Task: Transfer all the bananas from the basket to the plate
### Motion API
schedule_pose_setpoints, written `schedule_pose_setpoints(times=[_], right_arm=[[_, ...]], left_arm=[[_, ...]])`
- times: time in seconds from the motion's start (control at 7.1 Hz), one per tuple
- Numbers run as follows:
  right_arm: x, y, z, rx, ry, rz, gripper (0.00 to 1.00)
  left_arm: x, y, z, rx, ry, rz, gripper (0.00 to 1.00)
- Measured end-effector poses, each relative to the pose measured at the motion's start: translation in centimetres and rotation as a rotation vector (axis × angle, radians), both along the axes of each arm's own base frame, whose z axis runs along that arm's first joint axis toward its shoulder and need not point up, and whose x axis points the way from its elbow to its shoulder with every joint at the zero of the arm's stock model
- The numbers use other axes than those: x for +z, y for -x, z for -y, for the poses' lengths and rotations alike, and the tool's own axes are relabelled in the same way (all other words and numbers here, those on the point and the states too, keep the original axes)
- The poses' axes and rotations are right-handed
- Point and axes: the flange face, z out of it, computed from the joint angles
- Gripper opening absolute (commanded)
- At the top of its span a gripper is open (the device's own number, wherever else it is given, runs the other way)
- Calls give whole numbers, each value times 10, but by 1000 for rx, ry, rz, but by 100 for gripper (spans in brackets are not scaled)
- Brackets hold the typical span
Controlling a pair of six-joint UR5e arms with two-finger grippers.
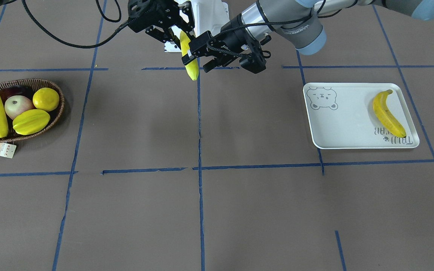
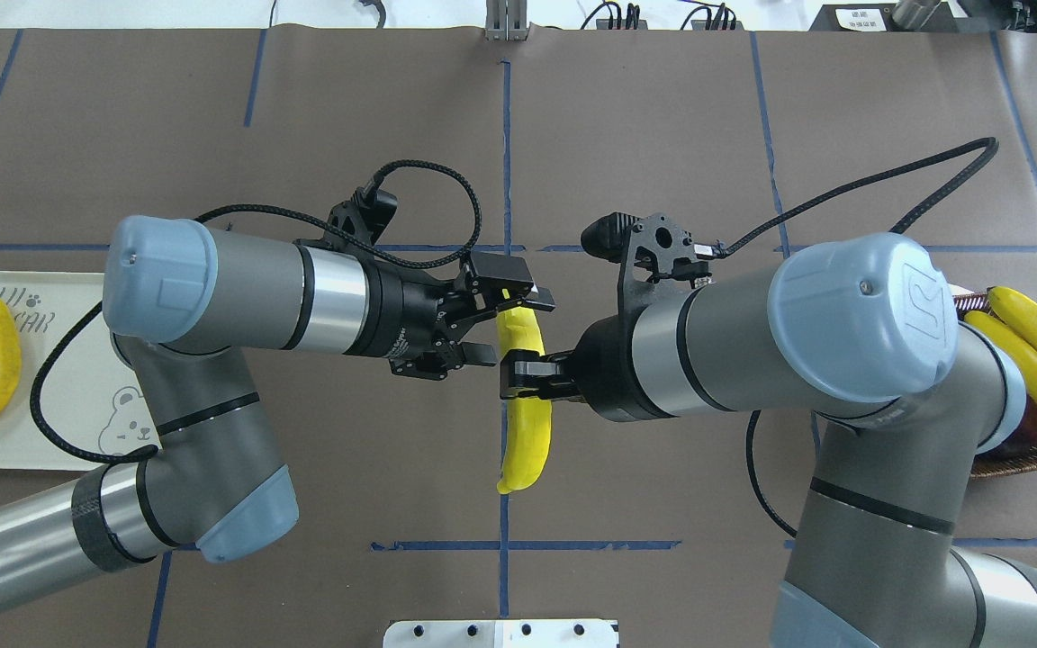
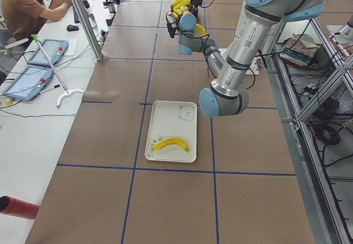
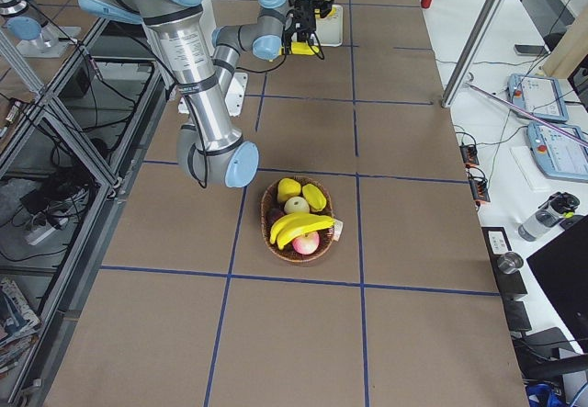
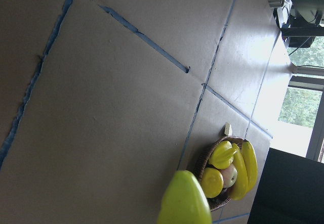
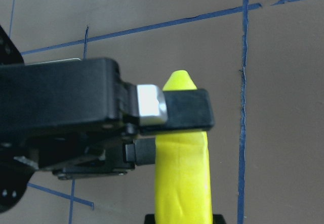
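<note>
Banana (image 2: 526,441) clamped mid-length in right gripper (image 2: 527,380) (left gripper (image 2: 513,328) straddles its end).

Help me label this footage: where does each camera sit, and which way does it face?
Front-facing: across the table, facing both arms; left pincer on its right.
Overhead: behind the shoulders, looking forward, down; both arms.
Left: table end; left arm near, plate.
Right: opposite end; right arm near, basket.
Left wrist: toward basket; no pincer shows.
Right wrist: right pincer gripping banana.
Front-facing and overhead share that banana.
</note>
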Motion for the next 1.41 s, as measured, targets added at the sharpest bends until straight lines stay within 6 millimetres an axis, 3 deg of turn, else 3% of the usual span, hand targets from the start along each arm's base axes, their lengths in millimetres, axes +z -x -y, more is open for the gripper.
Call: schedule_pose_setpoints(times=[0.14, 0.28, 0.42, 0.56, 0.7, 1.13, 1.41], right_arm=[[-1, 0, 0, 1, 0, 2, 2], [-1, -1, 1, 2, 0, 2, 3], [-1, -1, 1, 2, -1, 2, 6], [-1, -1, 1, 2, -3, 3, 87], [-2, -1, 1, 3, -3, 3, 100], [-6, -9, -2, 2, 3, 18, 100], [-11, -29, -8, 2, -3, 37, 100]], left_arm=[[-1, -3, -5, 0, -2, -4, 12], [-1, -2, -8, 2, -9, -6, 0], [-1, -1, -8, 3, -15, -7, 0], [0, 1, -8, 2, -18, -7, 0], [0, 3, -8, 0, -21, -9, 0], [0, 4, -7, -4, -22, -11, 0], [14, 3, 7, -23, 10, 50, 0]])
